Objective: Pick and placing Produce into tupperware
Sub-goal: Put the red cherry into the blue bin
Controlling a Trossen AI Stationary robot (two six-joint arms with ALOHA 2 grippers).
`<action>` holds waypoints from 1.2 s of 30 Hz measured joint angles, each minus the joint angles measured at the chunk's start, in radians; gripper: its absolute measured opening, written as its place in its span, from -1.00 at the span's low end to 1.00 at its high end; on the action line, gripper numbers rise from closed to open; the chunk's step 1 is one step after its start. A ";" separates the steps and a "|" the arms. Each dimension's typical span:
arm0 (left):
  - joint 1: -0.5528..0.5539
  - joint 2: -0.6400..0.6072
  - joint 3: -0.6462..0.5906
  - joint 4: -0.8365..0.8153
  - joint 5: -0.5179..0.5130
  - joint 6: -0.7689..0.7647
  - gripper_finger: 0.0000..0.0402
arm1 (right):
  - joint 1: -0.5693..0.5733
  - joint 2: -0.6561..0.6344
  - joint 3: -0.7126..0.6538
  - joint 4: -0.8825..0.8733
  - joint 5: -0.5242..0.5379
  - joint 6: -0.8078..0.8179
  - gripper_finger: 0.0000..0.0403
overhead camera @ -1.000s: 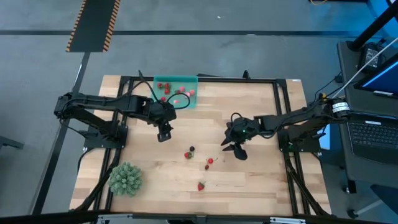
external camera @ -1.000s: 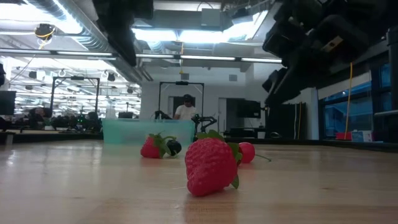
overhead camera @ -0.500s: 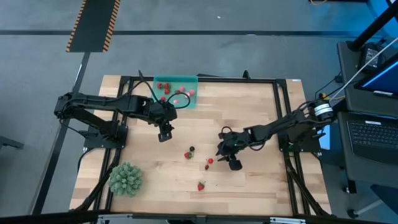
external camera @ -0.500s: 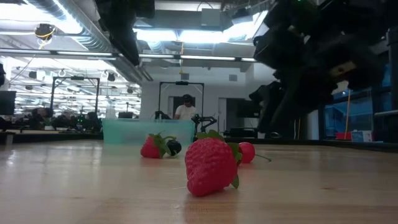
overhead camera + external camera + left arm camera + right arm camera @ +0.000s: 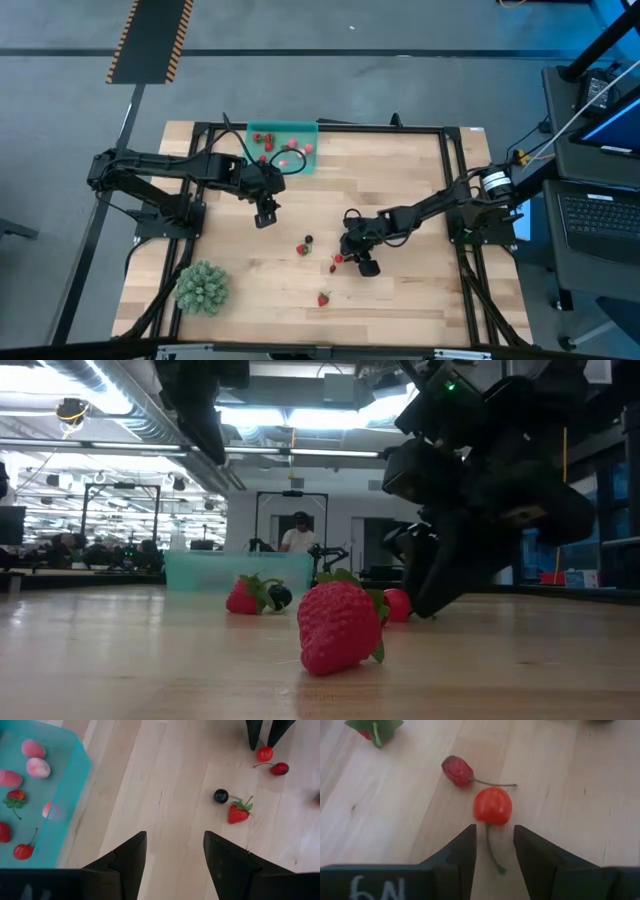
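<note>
Here I hold the right claw (image 5: 493, 851), fingers parted, low over a red cherry (image 5: 492, 805); next, close, then carry to the tupperware (image 5: 283, 130). Left claw (image 5: 173, 851) waits, parted and empty.

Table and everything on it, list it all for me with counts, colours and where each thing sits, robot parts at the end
tupperware: one, translucent teal, far edge of the table, holding red and pink fruits.
Loose fruits: five on the wood; a strawberry beside a dark berry, a bright red cherry next to a darker red cherry, one strawberry nearest the front.
Spiky plant ball: one, green, front left corner.
Table: one, pale wood.
left gripper: open, hanging near the tupperware.
right gripper: open, fingers astride the bright red cherry's stem.
</note>
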 joint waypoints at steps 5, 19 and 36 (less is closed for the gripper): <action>0.000 0.000 0.000 0.009 0.000 0.033 -0.05 | 0.000 0.011 0.001 0.007 0.009 0.001 -0.36; 0.000 0.000 0.000 0.014 0.000 0.039 -0.05 | -0.001 0.004 -0.002 0.017 0.092 -0.022 -0.96; -0.003 0.000 0.000 -0.151 0.001 0.039 -0.05 | -0.308 -0.179 0.341 -0.149 0.118 -0.224 -0.99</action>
